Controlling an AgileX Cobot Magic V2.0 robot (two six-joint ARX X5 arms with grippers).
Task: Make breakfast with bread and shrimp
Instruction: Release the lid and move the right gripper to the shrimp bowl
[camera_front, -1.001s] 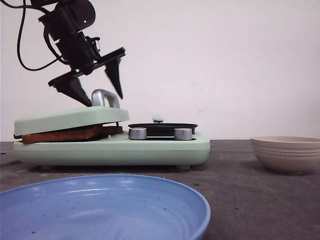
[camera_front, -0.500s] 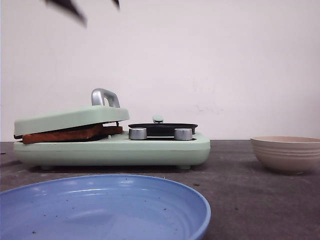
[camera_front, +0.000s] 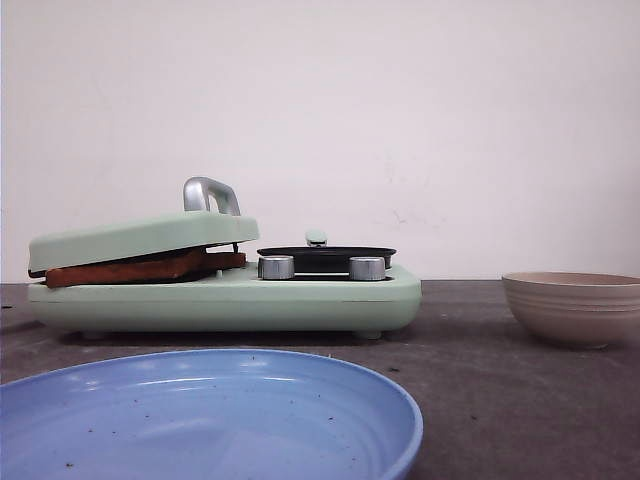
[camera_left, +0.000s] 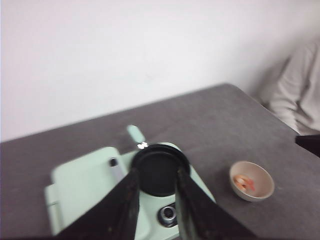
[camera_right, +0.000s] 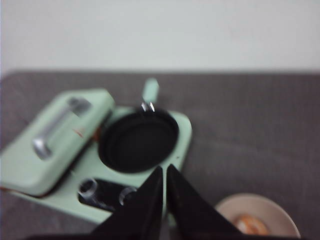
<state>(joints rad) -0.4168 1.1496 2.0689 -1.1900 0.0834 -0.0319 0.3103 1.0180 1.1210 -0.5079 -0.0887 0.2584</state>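
Green is the colour of the cooker (camera_front: 225, 295) we are looking at, sitting on the grey desk (camera_front: 500, 400). Its lid (camera_front: 140, 238) is lying tilted on the bread (camera_front: 140, 267), which is poking out brown along the lid's front edge. Beside the lid, the round black pan (camera_front: 326, 254) is sitting open on the cooker's right half, with two silver knobs (camera_front: 276, 267) in front of it.

We are seeing lots of open room above the cooker in the front view. A second ago the left arm was hanging over the lid's silver handle (camera_front: 209, 194); now it is gone from that view.

Our left pincer (camera_left: 154, 197) is hovering high above the pan, fingers spread apart and holding nothing. Our right pincer (camera_right: 164, 195) is pressed together, also holding nothing, above the cooker's near edge.

The shrimp (camera_left: 245, 183) are lying in the beige bowl (camera_front: 573, 305), well apart to the cooker's right. A blue plate (camera_front: 205, 415) is sitting closest to us.
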